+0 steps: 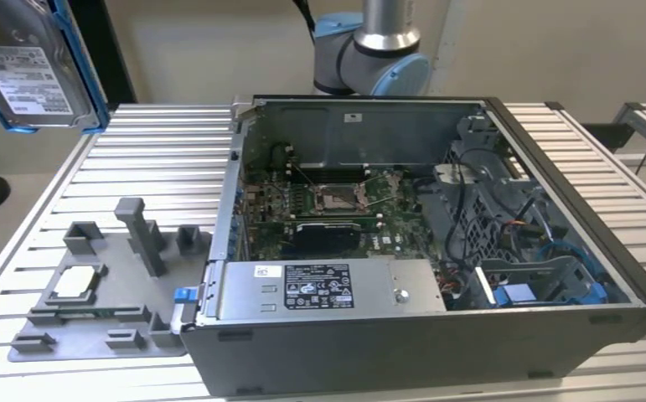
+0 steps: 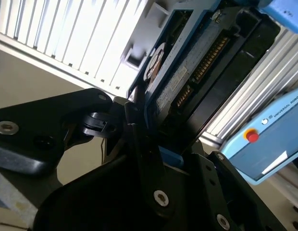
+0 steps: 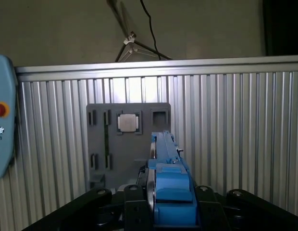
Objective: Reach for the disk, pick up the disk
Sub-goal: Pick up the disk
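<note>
In the exterior view the disk [image 1: 34,71] hung in the air above the slatted table [image 1: 155,151], at ten o'clock from the open computer case [image 1: 412,343]. In the first wrist view the gripper [image 3: 170,209] was clamped on it, black fingers [image 3: 134,209] against its blue rails. A grey tray [image 1: 116,322] holding a chip [image 1: 77,282] lay at nine o'clock from the case.

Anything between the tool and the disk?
Nothing visible. The tool is clamped on the silver metal hard drive with blue plastic side rails, held in the air above the ribbed metal table.
</note>
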`<state>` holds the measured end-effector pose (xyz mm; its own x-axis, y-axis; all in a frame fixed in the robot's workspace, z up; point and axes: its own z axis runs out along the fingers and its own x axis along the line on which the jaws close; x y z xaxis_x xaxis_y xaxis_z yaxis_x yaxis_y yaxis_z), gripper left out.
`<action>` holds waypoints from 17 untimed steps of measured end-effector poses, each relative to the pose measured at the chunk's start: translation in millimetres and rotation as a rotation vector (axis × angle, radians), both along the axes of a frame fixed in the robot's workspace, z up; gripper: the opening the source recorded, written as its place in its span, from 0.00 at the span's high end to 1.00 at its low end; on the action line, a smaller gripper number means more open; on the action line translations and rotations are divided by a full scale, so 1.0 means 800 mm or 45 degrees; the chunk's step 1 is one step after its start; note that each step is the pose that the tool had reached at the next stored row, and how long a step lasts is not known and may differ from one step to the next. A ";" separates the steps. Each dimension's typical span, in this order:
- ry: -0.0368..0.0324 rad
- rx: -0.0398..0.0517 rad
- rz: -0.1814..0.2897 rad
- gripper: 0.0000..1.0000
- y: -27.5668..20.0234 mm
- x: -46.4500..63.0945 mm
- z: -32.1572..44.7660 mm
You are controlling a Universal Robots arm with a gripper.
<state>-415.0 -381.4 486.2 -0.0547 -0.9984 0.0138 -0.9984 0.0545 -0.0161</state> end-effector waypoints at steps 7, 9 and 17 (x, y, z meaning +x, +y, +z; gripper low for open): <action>0.0015 0.000 0.000 1.00 0.0000 0.012 0.0000; 0.0018 0.000 0.000 1.00 0.0000 0.018 0.0000; 0.0031 0.000 0.000 1.00 0.0000 0.041 0.0000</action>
<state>-382.3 -381.5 486.2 -0.0546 -0.9984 0.0138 -0.9984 0.0544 -0.0136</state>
